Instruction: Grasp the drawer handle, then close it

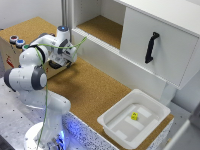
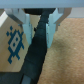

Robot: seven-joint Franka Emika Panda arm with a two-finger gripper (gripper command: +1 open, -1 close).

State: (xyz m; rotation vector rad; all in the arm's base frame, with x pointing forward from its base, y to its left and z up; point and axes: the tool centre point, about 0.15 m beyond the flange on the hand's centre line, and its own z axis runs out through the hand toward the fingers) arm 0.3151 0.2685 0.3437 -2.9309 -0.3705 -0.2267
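Observation:
A small wooden box (image 1: 8, 54) with red (image 1: 13, 37) and blue (image 1: 20, 43) round buttons on top stands at the exterior view's left. My arm hides most of its drawer there. My gripper (image 1: 59, 62) is low against the box's side. In the wrist view the tan plywood drawer front (image 2: 12, 57) bears a blue pixel mark, and a black handle (image 2: 36, 52) runs across it. My gripper (image 2: 37, 22) has its two pale fingers (image 2: 22, 19) close on either side of the handle and looks shut on it.
A big white cabinet (image 1: 165, 20) with a long black handle (image 1: 151, 47) stands at the back right. A white tray (image 1: 112, 131) holding a small yellow block (image 1: 134, 116) sits at the front right. The table top (image 1: 90, 90) is cork.

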